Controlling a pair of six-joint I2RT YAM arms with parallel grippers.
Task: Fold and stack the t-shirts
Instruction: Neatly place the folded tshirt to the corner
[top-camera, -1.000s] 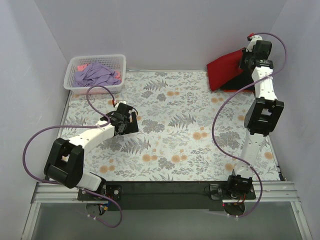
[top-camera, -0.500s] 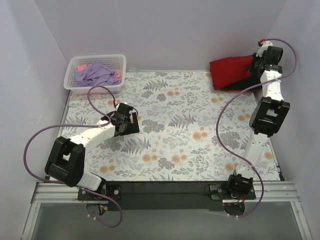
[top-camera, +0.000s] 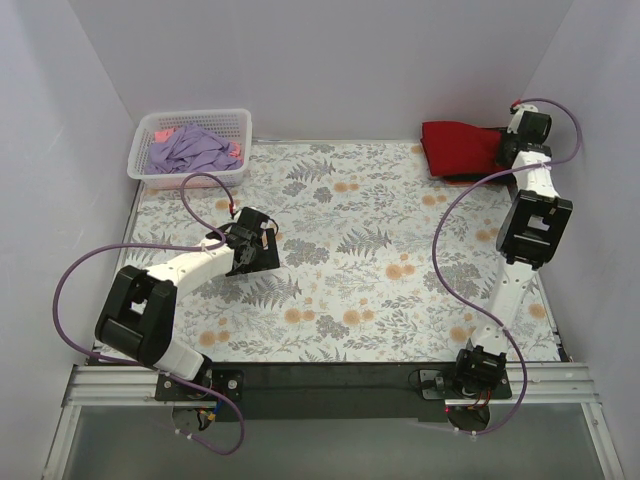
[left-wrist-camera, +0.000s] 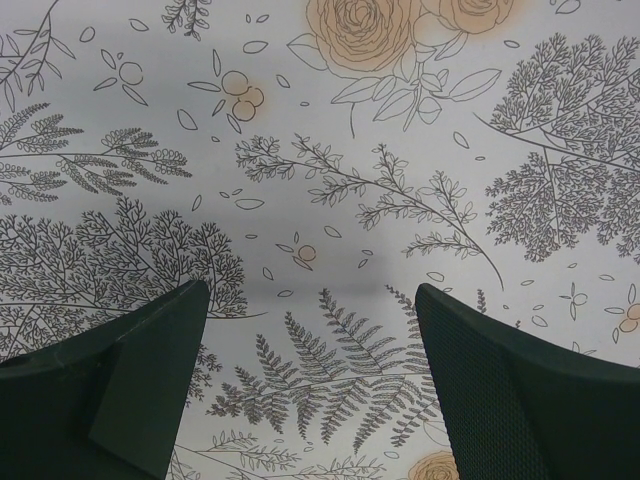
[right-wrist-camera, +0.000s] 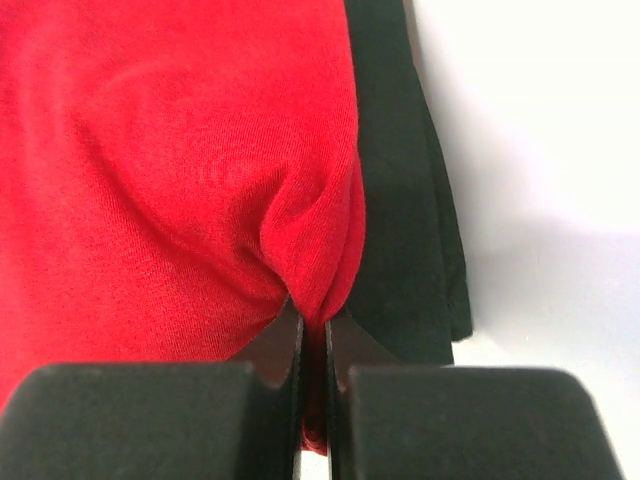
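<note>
Cotton, likely soft & limp: R claw (right-wrist-camera: 313, 335) pinches red tee (right-wrist-camera: 170, 170) fold; L claw (left-wrist-camera: 310, 330) wide, empty. You should grip doubled edges.

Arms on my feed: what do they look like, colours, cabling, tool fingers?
The left arm and right arm have white links with boxy black joints. A purple cable loops along each, with a small red spot near each wrist. The tool fingers are black, blocky and finely textured.

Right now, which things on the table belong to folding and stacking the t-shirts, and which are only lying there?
Job: red t-shirt, pinched by the right claw; black t-shirt beneath it; lavender t-shirt in the white basket.
Not the job: white basket itself; floral cloth.
</note>
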